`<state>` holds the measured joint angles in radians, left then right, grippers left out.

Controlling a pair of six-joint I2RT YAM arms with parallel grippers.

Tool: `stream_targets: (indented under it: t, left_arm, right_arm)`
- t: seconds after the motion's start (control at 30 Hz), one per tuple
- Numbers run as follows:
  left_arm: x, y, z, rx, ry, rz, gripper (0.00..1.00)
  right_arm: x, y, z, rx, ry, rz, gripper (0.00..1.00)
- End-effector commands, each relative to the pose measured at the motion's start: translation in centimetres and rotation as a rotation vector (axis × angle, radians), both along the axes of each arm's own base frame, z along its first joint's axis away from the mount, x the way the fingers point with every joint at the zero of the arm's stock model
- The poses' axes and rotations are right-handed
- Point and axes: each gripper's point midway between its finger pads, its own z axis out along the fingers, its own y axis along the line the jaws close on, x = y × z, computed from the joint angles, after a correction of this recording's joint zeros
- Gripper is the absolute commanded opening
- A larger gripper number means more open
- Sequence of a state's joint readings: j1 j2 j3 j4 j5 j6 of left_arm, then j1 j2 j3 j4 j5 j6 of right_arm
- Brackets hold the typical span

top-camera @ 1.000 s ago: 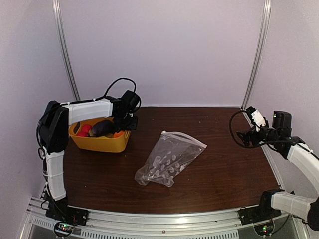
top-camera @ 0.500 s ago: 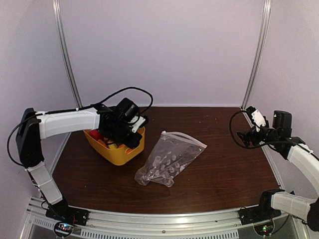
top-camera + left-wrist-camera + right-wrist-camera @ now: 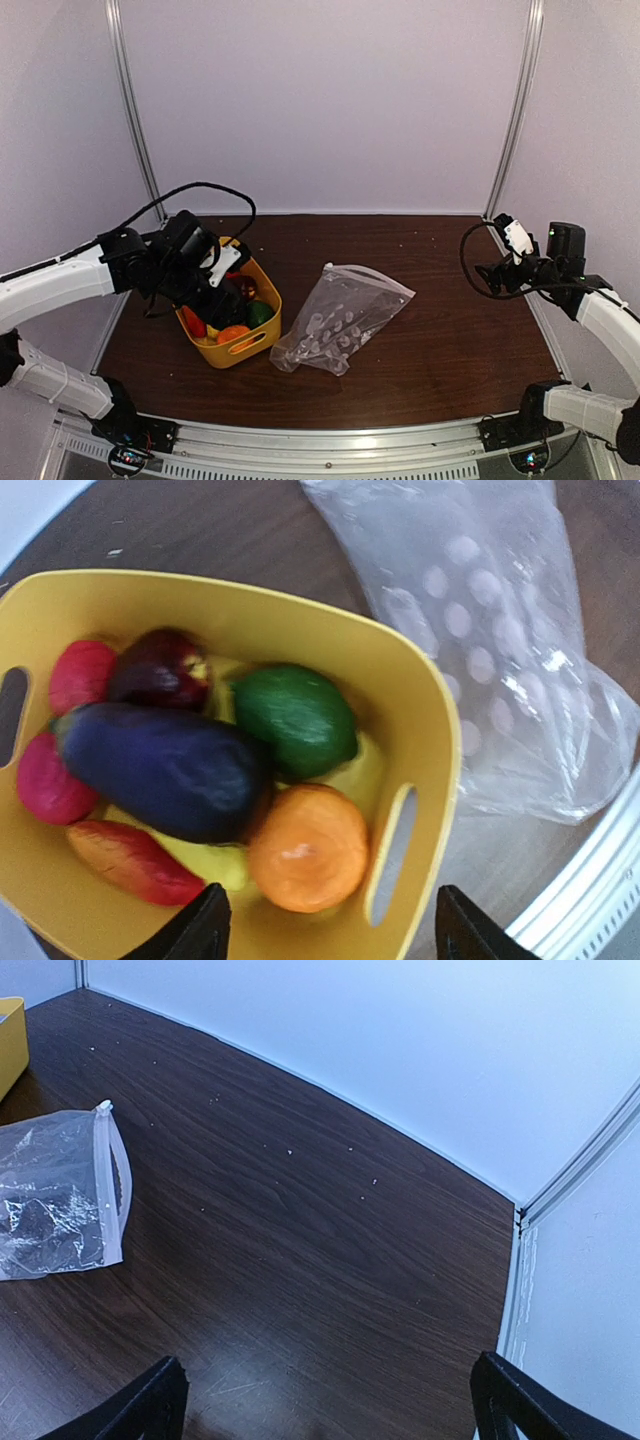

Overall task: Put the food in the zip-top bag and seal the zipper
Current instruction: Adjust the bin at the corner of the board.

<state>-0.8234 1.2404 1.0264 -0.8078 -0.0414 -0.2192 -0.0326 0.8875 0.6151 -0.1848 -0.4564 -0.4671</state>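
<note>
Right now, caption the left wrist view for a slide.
Open left gripper over yellow basket of toy food, zip-top bag beside it.

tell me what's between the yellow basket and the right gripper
The zip-top bag, lying beside the basket; past it only bare table up to the right gripper. The top view shows it.

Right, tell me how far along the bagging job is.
Barely begun. Done: nothing; the bag lies empty beside the basket. In hand: left gripper open over the food in the basket, gripping nothing; right gripper open, far from both. Left: every piece, then the zipper.
</note>
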Motion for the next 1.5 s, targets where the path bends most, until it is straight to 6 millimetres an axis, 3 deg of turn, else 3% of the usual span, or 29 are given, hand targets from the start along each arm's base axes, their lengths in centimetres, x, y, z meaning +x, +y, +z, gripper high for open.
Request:
stream_targets:
  t: [0.0,0.1,0.27,0.57,0.83,0.87,0.97,1.07,1.27,1.47]
  left_arm:
    - [5.4,7.2,2.5,0.037,-0.118,0.526,0.72]
    - [7.0,11.4,1.7,0.015,-0.067,0.773,0.68]
    - [8.7,14.3,0.2,-0.009,-0.082,0.926,0.60]
    - [8.7,16.8,-4.0,0.093,-0.039,1.031,0.45]
    - [8.9,16.8,-4.7,0.098,-0.035,1.019,0.34]
    - [9.0,16.6,-4.2,0.083,-0.041,1.006,0.34]
    - [9.5,15.8,-0.9,-0.014,-0.094,0.970,0.52]
    - [8.2,16.6,0.9,-0.078,-0.129,1.021,0.59]
    - [6.3,17.7,-1.3,-0.040,-0.090,1.074,0.70]
    - [6.4,17.7,-4.3,0.007,-0.032,1.109,0.59]
  right_arm:
    - [-0.5,0.4,0.2,0.009,-0.001,0.016,1.00]
    - [-0.6,0.4,0.3,0.008,-0.009,0.017,1.00]
    - [-0.8,0.4,0.6,0.006,-0.017,0.018,1.00]
    - [-0.8,0.6,0.2,0.001,-0.004,0.031,1.00]
    - [-0.6,0.6,-0.5,-0.001,0.024,0.038,1.00]
    - [-0.6,0.6,-0.5,-0.001,0.026,0.037,0.99]
    - [-0.6,0.6,-0.6,-0.005,0.025,0.038,0.99]
    - [-0.6,0.6,-0.8,-0.008,0.033,0.036,1.00]
    - [-0.5,0.8,-1.2,-0.011,0.050,0.046,1.00]
    - [-0.6,0.8,-1.1,-0.015,0.047,0.048,0.99]
